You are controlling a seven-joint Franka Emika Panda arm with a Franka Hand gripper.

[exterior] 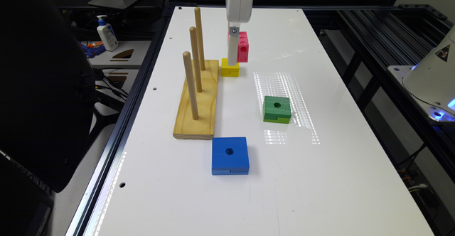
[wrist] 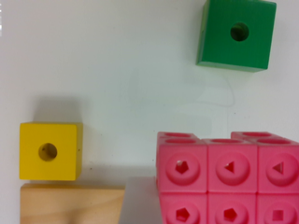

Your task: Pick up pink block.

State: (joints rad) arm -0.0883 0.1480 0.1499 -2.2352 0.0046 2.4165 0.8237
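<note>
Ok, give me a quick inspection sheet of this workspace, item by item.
Surface: white table, glare patches.
Job's things: pink block appears raised off the table at the gripper, above and beside the yellow block.
Clutter: green block, blue block, wooden peg stand with three upright pegs.
Grippers: fingers not clear; the wrist view has the pink block close up.
Cables: dark cables by the table frame at the exterior view's lower right.
Surroundings: lotion bottle, black chair, robot base.
</note>
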